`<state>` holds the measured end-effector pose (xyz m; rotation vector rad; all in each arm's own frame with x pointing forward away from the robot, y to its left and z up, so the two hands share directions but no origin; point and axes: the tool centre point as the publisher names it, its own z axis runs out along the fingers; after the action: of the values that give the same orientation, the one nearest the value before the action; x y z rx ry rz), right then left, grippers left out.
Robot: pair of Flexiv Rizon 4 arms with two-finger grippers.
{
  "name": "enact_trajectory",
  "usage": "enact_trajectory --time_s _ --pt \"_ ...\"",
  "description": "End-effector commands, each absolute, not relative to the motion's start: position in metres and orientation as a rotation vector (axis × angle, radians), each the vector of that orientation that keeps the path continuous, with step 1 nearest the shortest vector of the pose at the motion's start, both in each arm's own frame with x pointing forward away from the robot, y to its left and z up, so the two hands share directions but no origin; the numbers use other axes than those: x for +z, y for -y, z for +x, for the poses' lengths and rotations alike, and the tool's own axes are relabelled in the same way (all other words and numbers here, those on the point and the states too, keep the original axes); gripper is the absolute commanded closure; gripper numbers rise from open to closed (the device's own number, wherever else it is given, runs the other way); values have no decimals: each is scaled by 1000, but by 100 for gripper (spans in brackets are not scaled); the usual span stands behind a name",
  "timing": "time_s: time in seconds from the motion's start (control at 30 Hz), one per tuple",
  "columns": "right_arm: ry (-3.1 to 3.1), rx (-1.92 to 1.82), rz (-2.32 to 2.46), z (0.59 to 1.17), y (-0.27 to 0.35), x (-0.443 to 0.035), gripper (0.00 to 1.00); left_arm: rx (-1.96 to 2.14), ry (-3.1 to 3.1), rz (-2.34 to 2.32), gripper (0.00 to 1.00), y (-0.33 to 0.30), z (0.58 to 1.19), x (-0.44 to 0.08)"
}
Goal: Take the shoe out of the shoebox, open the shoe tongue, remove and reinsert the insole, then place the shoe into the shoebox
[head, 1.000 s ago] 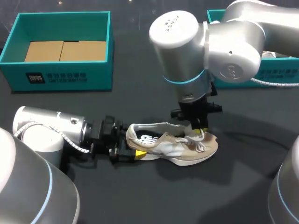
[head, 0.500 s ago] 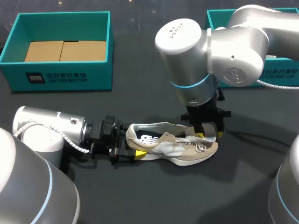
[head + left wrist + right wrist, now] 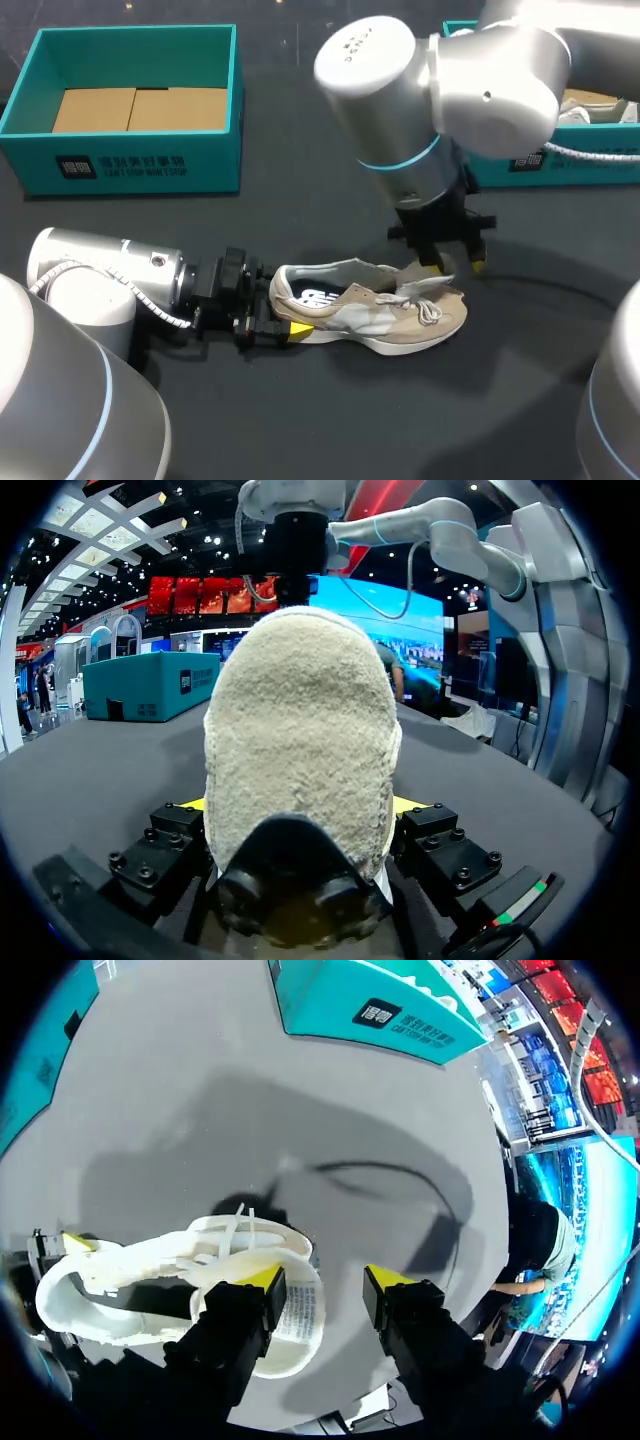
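The beige shoe (image 3: 372, 312) lies on its sole on the counter (image 3: 300, 215), out of the box. Its long axis runs straight out from the left tool (image 3: 300, 810) toward the right tool (image 3: 456, 263). The left tool is clamped on the heel (image 3: 300, 710) with a yellow tip at each side, so the toe points directly away from it. The right tool hangs just above the forefoot, fingers spread and gripping nothing. Seen from its wrist, the tongue (image 3: 298, 1312) lies below the gap, close against one finger, while the other finger is out past the shoe's side, over bare counter. The tongue stands partly raised off the laces (image 3: 430, 313). I judge the tongue-opening step is in hand. The right arm is the nearer one to the tongue, and it would need to shift toward the shoe's midline and drop so both fingers straddle the tongue. A teal shoebox (image 3: 140, 165) sits well behind the left tool
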<state>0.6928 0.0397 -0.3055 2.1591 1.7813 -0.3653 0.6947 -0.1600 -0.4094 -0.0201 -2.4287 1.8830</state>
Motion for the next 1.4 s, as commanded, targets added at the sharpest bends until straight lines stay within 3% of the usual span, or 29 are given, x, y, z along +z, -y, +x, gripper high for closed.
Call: enact_trajectory --time_s 0.03,0.23,0.43,0.47,0.53,0.67,1.07,1.4 --pt "-1828 -308 2063 688 -59 -246 50 1881 2432 -18 100 161 692 -411" --pt "-2082 -239 1812 696 -95 -204 51 1881 2432 -18 100 161 692 -411" --pt "-2479 -122 1474 706 -137 -196 57 1881 2432 -18 100 161 692 -411" --pt "-2542 -64 1407 706 -143 -195 66 1881 2432 -18 100 161 692 -411" --pt "-2627 -9 1297 705 -153 -196 100 1881 2432 -18 100 161 692 -411" --pt "-2850 82 841 689 -175 -199 100 1881 2432 -18 100 161 692 -411" --pt "-2850 82 841 689 -175 -199 100 1881 2432 -18 100 161 692 -411" --pt "-3111 -11 279 686 -213 -244 100 1881 2432 -18 100 161 692 -411"
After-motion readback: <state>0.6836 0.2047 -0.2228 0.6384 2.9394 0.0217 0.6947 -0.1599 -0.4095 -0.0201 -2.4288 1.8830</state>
